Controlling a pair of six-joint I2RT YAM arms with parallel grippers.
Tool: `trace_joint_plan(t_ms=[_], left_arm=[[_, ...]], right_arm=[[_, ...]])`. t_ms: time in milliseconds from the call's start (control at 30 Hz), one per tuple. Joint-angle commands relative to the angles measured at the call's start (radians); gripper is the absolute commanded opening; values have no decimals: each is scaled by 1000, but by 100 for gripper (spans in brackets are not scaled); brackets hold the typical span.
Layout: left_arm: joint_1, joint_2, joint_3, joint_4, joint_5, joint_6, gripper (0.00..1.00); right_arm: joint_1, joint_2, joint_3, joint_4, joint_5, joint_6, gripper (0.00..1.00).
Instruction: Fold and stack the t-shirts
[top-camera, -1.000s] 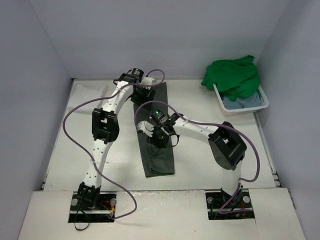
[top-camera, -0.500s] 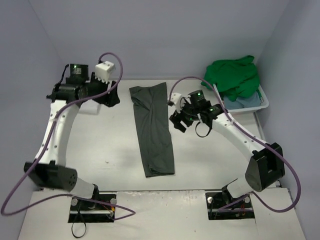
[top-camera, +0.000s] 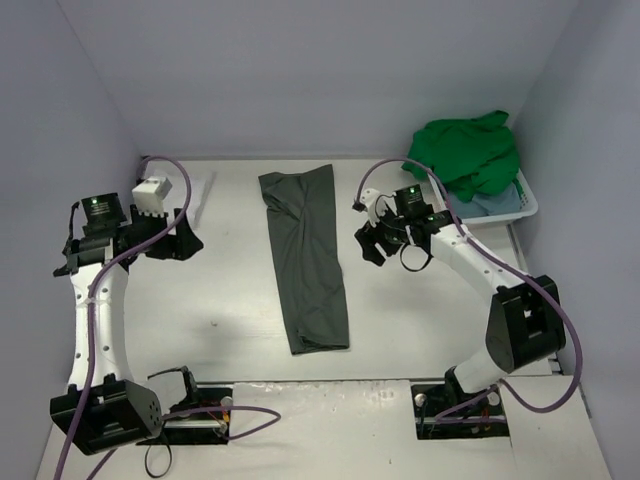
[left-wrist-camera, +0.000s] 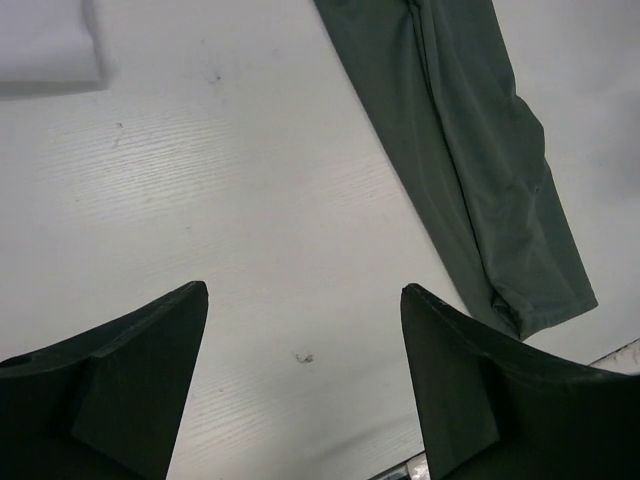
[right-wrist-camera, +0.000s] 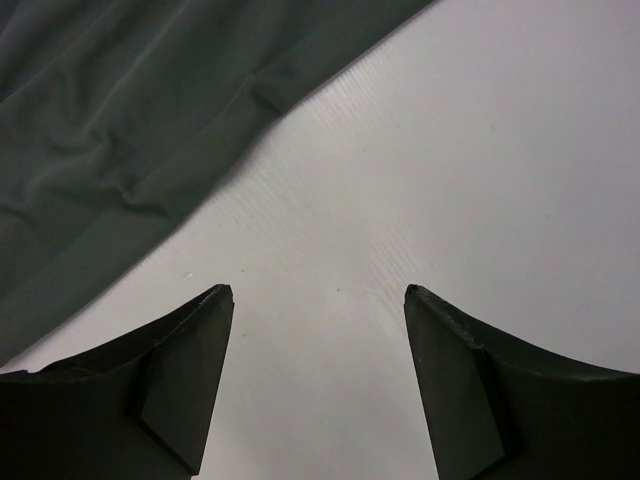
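Nearest me, the dark grey-olive t-shirt (top-camera: 308, 262) lies in the middle of the table (top-camera: 230, 330), folded lengthwise into a long narrow strip. The left gripper (top-camera: 185, 242) hangs well off to its left and the right gripper (top-camera: 373, 246) near its right edge, both with jaws spread wide and empty. I'd judge the lengthwise fold done, so the next move calls for pinching one end of the strip and carrying it over the other. Farther back a white folded cloth (top-camera: 197, 186) lies by the left wall, and the bright green t-shirt (top-camera: 465, 155) is heaped over a light blue t-shirt (top-camera: 487, 205) in the white basket (top-camera: 528, 205) at the far right, neither folded.
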Motion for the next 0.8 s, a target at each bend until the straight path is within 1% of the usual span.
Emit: trace_joint_plan(t_ms=[0, 100, 167, 300, 400, 500, 633, 733, 767], left_arm=[[39, -39, -9, 116, 110, -34, 72], [61, -32, -47, 140, 120, -43, 73], [68, -27, -62, 159, 100, -45, 73], [85, 40, -76, 143, 69, -29, 73], [121, 101, -85, 103, 142, 1, 73], [136, 141, -78, 70, 178, 14, 73], [139, 117, -85, 82, 184, 9, 73], [139, 103, -98, 90, 178, 8, 73], [141, 103, -99, 90, 176, 8, 73]], right_arm=[[24, 16, -4, 41, 37, -10, 67], [53, 8, -7, 40, 49, -15, 67], [57, 8, -8, 40, 52, -17, 67], [61, 13, -16, 40, 52, -21, 67], [81, 22, -20, 37, 51, -24, 67], [112, 21, -16, 29, 58, -24, 67], [226, 16, -1, 15, 121, -27, 67], [289, 14, 1, 4, 173, -40, 68], [355, 10, -10, 1, 202, -44, 68]])
